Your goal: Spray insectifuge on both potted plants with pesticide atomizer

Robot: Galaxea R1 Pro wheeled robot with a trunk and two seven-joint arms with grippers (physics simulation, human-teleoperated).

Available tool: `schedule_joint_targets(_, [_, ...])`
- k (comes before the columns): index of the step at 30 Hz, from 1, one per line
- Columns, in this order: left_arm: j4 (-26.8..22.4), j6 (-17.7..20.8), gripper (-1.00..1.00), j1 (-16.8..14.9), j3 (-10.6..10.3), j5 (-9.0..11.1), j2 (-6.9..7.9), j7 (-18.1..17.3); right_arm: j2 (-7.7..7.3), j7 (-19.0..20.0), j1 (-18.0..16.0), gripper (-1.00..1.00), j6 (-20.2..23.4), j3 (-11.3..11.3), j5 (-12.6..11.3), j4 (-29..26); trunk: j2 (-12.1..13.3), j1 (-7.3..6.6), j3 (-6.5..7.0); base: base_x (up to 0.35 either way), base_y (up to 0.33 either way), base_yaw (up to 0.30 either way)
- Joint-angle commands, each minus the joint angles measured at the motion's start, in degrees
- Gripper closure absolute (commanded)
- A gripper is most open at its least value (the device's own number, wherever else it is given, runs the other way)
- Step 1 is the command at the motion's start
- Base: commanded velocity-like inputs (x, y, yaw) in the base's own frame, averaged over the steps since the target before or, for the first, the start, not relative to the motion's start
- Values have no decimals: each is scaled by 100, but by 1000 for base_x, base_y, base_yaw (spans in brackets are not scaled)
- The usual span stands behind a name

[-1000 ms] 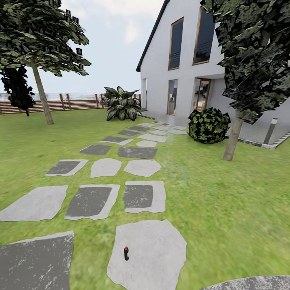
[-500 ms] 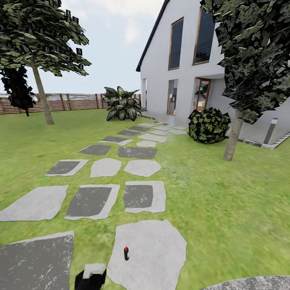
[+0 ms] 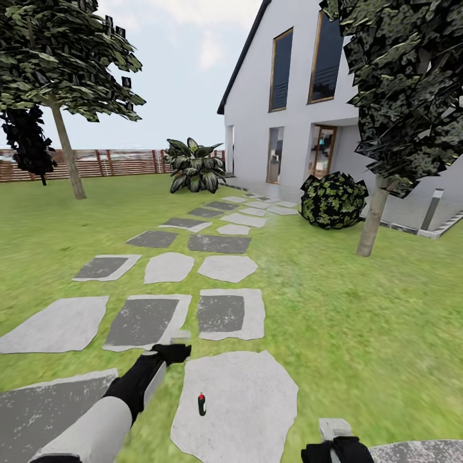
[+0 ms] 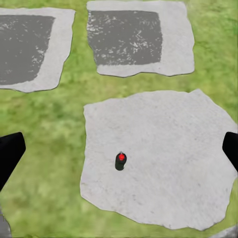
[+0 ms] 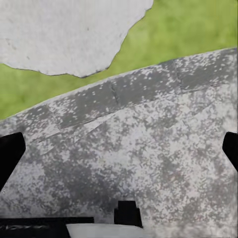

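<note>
Right gripper (image 3: 335, 429): lowest and nearest in the head view, over a speckled dark-grey paving stone (image 5: 148, 148); its wrist view has a dark fingertip at each side edge, so the jaws stand spread wide with nothing between them.
Left gripper (image 3: 172, 350): ahead of the right one, at the end of a white-sleeved arm with a black forearm, above the grass strip; its wrist view also has dark fingertips (image 4: 9, 154) at both side edges, jaws spread wide, holding nothing.
Pesticide atomizer (image 3: 201, 404): small dark bottle with a red top, upright on a pale grey stone slab (image 3: 251, 399), apart from both grippers; between the spread left jaws in the left wrist view (image 4: 120, 160), well below them.
Path: more stepping stones (image 3: 222, 314), light and dark, lead away over the lawn beyond the left jaws.
Potted plant (image 3: 193, 166): broad-leaved rosette far beyond both jaws, at the path's far end by the wooden fence.
Further off: a round dark shrub (image 3: 333, 199), a tree trunk, a white house.
</note>
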Motion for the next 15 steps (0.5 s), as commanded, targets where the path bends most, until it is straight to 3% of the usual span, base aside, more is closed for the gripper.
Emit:
schedule_joint_targets(1, [-11,138,-100,-52,0,-9,0,-3,0,2,-65,-100,237,-4,-6,-34,-4,0,-9,0,0,0])
schedule_joint_targets(3, [-11,368,-100,-166,-5,-16,-10,-27,4,4,-193,-100,884,-1,-13,-102,-4,0,-9,0,0,0])
schedule_joint_targets(6, [-11,347,-100,-199,-7,-11,-10,-38,7,5,-232,-100,1083,2,-15,-119,-4,0,-9,0,0,0])
schedule_joint_targets(9, [9,-37,-100,-215,-7,-11,-6,-43,8,11,-248,-100,1176,-2,-22,-130,-4,0,-9,0,0,0])
schedule_joint_targets(10, [29,-415,-100,-218,-7,-4,2,-44,12,12,-253,-100,1198,1,-24,-133,-4,0,-9,0,0,0])
schedule_joint_targets(12, [75,-797,-100,-220,-8,3,6,-45,24,9,-253,-100,1211,16,-22,-133,-4,0,-9,0,0,0])
schedule_joint_targets(15, [110,-970,-100,-218,-16,-8,6,-45,27,7,-254,-100,1217,25,-19,-134,-4,0,-9,0,0,0])
